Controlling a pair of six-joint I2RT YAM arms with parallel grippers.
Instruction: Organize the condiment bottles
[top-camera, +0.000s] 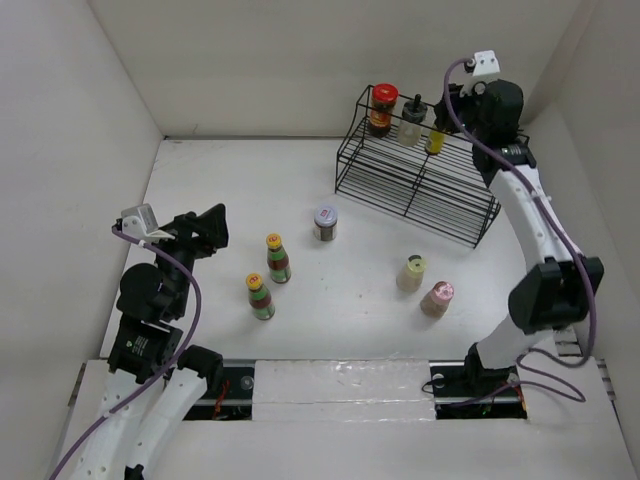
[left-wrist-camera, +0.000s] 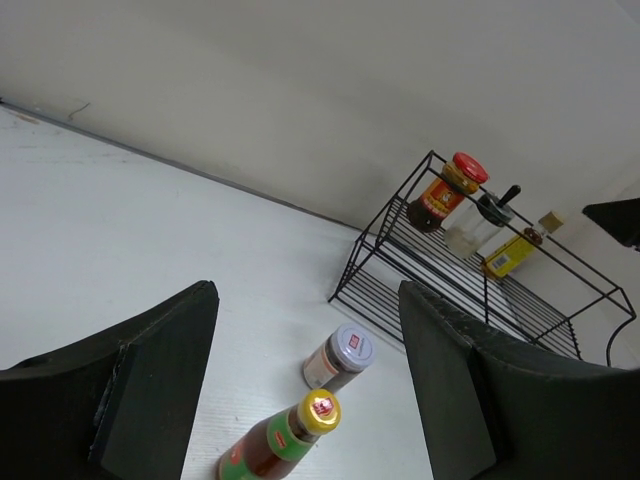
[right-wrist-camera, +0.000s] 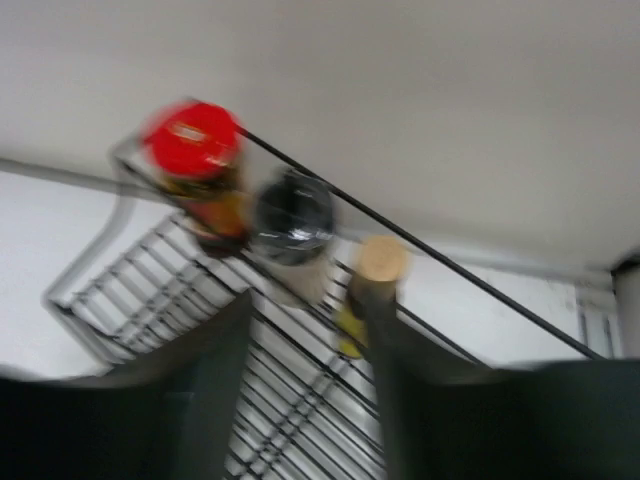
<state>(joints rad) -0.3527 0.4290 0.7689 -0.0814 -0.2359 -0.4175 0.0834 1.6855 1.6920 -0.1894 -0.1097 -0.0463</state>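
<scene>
Left arm (top-camera: 150, 292): folded, gripper held high, near left; left gripper (left-wrist-camera: 308, 400) fingers spread wide. Right arm (top-camera: 530, 215): stretched far right; right gripper (right-wrist-camera: 305, 395) fingers parted.

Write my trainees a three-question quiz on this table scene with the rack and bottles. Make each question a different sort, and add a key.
1. How many bottles or jars stand on the wire rack?
2. True or false: the left hand is open with nothing between its fingers.
3. In the top view, which stands at the left end of the row on the rack?
A. red-lidded jar
B. black-capped bottle
C. yellow bottle
Key: 1. three; 2. true; 3. A
</scene>
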